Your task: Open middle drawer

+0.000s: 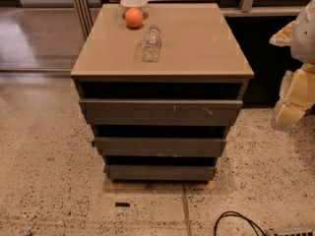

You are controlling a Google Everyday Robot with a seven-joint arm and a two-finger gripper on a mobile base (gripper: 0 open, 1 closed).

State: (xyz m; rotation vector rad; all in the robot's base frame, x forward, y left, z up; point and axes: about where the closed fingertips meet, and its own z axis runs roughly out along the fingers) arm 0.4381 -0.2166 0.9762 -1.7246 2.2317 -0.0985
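The middle drawer [160, 146] is the second of three dark grey handleless fronts on a low cabinet and has a long plain face. Above it is the taller front with pale scratch marks [160, 112]. Below it is the shortest front [160, 172]. A dark gap shows above each front, and no tray inside is visible. My gripper [291, 113], with pale yellow and white parts, is at the right edge of the view. It is to the right of the cabinet, higher than the cabinet top, and is not touching the cabinet.
On the beige cabinet top [197, 43] are an orange [134, 17], a white bowl [134, 3] behind it and a clear glass jar [151, 44] lying on its side. A black cable [236, 220] and a small dark object [122, 204] lie on the speckled floor in front.
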